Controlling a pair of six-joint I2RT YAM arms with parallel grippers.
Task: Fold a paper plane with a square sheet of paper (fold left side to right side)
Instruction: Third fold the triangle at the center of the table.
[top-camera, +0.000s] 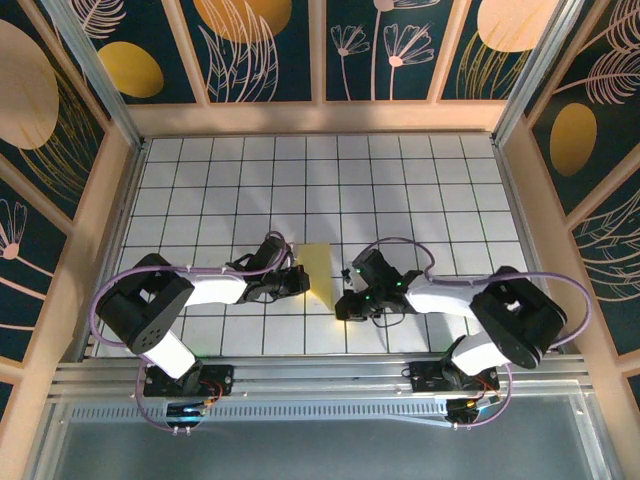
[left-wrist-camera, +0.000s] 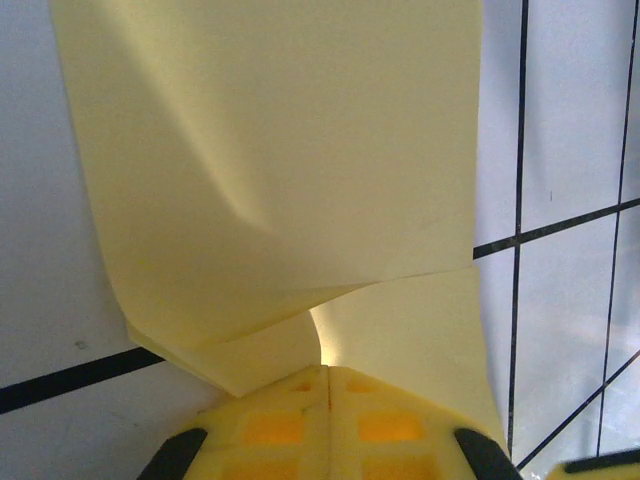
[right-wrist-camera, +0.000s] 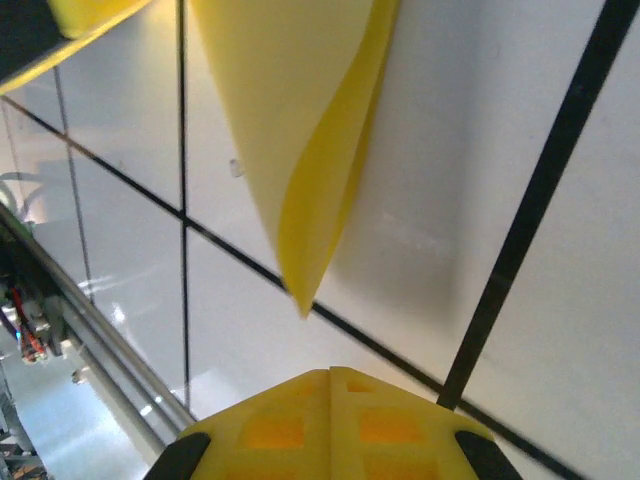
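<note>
1. Nearest the bases, we are seeing the right gripper (right-wrist-camera: 330, 375) with its yellow jaws pressed fully together and holding nothing. It is hovering low over the white grid table (top-camera: 400, 180), just short of the paper's near corner and not touching it.
2. A little further in, the left gripper (left-wrist-camera: 328, 375) is likewise closed tight, its tips sitting at the near edge of the square sheet of paper (left-wrist-camera: 280, 180). They are lying over the lower layer, though we cannot tell whether any paper is nipped between them.
3. The sheet is lying between the two grippers, in the near half of the table, doubled over on itself into a narrower shape. Its upper layer is bulging and gaping rather than lying flat.
4. We are judging that the left-to-right fold is the step in hand: the flap is over, but the crease is not yet pressed down.
5. The next move is calling for one gripper to pin the paper while the other runs its closed tips along the fold, once the edges are lined up. Paper this thin is likely to slide or wrinkle under a careless push.
6. Furthest off, the tiles are running back to the leaf-patterned wall (top-camera: 270, 40).
</note>
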